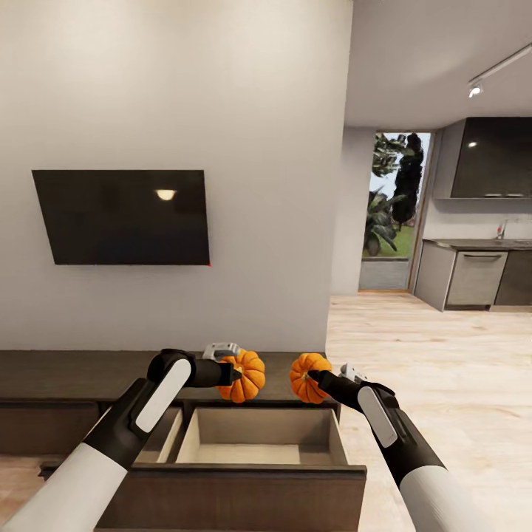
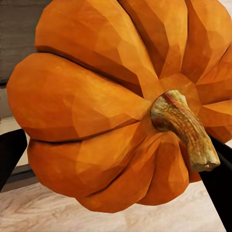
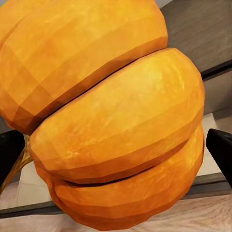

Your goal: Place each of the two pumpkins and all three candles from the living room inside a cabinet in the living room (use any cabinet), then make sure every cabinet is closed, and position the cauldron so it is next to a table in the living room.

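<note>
Two ribbed orange pumpkins hang side by side above the dark-brown cabinet point(image 1: 66, 373). My left gripper point(image 1: 235, 374) is shut on the left pumpkin point(image 1: 247, 375), whose brown stem shows close up on the pumpkin point(image 2: 96, 106) in the left wrist view. My right gripper point(image 1: 313, 377) is shut on the right pumpkin point(image 1: 304, 378), seen from its side as a pumpkin point(image 3: 116, 121) in the right wrist view. Below them a cabinet drawer point(image 1: 258, 443) stands pulled open, with a pale wood interior and nothing visible in it.
A black TV point(image 1: 122, 216) hangs on the grey wall above the cabinet. A second drawer point(image 1: 164, 437) to the left is partly open under my left arm. Light wood floor point(image 1: 443, 355) runs right toward a kitchen counter point(image 1: 473, 273) and a glass door point(image 1: 388, 210).
</note>
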Tool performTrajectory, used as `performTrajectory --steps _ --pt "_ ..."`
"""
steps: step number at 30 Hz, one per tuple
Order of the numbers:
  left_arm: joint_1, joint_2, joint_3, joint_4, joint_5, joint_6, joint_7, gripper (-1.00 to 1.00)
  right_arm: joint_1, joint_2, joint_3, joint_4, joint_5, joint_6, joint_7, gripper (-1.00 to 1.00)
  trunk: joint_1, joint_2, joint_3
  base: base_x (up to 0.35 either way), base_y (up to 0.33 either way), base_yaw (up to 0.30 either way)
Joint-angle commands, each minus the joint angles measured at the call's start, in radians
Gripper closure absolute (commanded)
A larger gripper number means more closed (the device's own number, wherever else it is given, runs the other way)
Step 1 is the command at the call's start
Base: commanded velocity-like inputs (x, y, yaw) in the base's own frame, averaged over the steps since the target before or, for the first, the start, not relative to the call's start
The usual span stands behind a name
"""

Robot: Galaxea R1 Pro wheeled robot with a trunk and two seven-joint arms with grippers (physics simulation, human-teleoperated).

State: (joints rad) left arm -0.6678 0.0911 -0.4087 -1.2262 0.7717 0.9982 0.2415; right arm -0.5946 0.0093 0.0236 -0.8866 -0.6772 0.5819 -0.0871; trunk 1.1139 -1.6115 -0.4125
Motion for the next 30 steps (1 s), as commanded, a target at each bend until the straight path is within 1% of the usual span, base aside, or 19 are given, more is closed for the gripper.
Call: performTrajectory --steps 1,8,19,24,30 --pt "-0.001 0.001 -0.003 -0.001 0.011 0.001 0.011 1.00 -0.001 0.000 0.001 -0.002 -0.011 0.003 -0.009 1.00 0.000 -0.001 -0.001 0.000 0.026 -0.007" --pt "-0.001 0.002 -0.002 0.000 0.010 0.000 0.012 1.00 -0.001 0.000 0.002 -0.002 -0.011 0.003 -0.009 1.00 0.000 -0.001 -0.001 0.000 0.007 -0.002" --pt "-0.001 0.001 -0.002 0.002 0.007 -0.003 0.019 1.00 -0.001 0.001 0.004 -0.002 -0.012 0.005 -0.009 1.00 0.042 -0.078 -0.036 0.000 0.000 0.000" --pt "-0.001 0.001 -0.002 0.002 0.006 -0.002 0.019 1.00 -0.001 0.000 0.039 -0.001 -0.012 0.006 -0.009 1.00 0.061 -0.113 -0.051 0.000 0.000 0.000" --pt "-0.001 0.001 -0.002 0.003 0.006 -0.002 0.019 1.00 -0.001 0.000 0.050 0.000 -0.012 0.008 -0.009 1.00 0.084 -0.155 -0.070 0.000 0.000 0.000"
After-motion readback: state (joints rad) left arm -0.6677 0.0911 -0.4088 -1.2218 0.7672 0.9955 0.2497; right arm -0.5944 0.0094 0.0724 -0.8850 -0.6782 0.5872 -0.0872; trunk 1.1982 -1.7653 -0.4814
